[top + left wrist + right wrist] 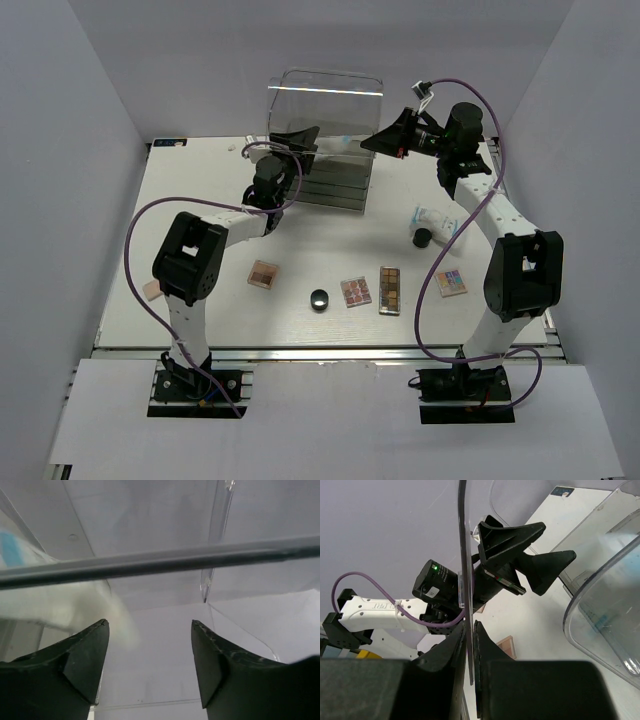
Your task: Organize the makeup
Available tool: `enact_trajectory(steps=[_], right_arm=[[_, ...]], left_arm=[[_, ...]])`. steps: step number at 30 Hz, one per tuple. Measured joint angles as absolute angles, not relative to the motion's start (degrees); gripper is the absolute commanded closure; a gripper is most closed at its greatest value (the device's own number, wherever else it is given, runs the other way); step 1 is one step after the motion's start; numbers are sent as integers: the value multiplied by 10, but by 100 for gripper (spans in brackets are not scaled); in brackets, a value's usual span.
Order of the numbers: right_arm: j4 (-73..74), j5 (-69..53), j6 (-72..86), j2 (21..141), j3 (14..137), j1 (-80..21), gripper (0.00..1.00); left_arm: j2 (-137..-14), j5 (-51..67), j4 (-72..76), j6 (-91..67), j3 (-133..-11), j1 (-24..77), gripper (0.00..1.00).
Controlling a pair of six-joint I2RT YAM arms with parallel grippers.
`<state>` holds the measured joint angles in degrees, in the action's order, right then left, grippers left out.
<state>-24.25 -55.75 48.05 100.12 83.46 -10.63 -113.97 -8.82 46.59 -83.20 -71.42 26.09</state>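
While my right gripper (469,630) pinches the clear panel (463,540), my left gripper (150,627) sits spread wide by the drawer box (335,188).

The left arm (215,235) and the right arm (490,215) are both stretching forward, their wrists angling toward each other. The left gripper (149,622) is holding its fingers wide apart. The right gripper (469,628) is pinching a thin clear panel (463,540) edge-on between its fingers, with the left gripper's tips just beyond.

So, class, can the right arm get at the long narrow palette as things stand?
Probably not yet: the right hand is shut on the clear panel at the far side, though nothing covers the long narrow palette.
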Motion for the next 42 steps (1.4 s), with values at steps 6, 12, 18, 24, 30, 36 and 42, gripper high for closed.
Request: enact_trajectory(steps=[6, 12, 18, 24, 30, 36, 42], right_arm=[[-243, -557, 482, 1001, 835, -106, 87], [-246, -557, 485, 1001, 835, -106, 87], [-241, -557, 476, 1001, 835, -106, 86], [-237, -556, 464, 1001, 835, -106, 84], [-220, -547, 443, 999, 835, -102, 37], [-176, -541, 392, 984, 835, -88, 24], [-70, -534, 262, 938, 816, -30, 22]], left_arm=[[-1135, -91, 459, -839, -705, 261, 22], [-1080, -86, 432, -836, -624, 261, 22], [-1034, -85, 425, -831, -583, 261, 23], [-1016, -85, 425, -828, -583, 261, 23], [-1015, -84, 430, -828, -583, 261, 23], [-1015, -83, 453, -834, -585, 261, 23], [-1012, -82, 460, -841, -591, 261, 23]])
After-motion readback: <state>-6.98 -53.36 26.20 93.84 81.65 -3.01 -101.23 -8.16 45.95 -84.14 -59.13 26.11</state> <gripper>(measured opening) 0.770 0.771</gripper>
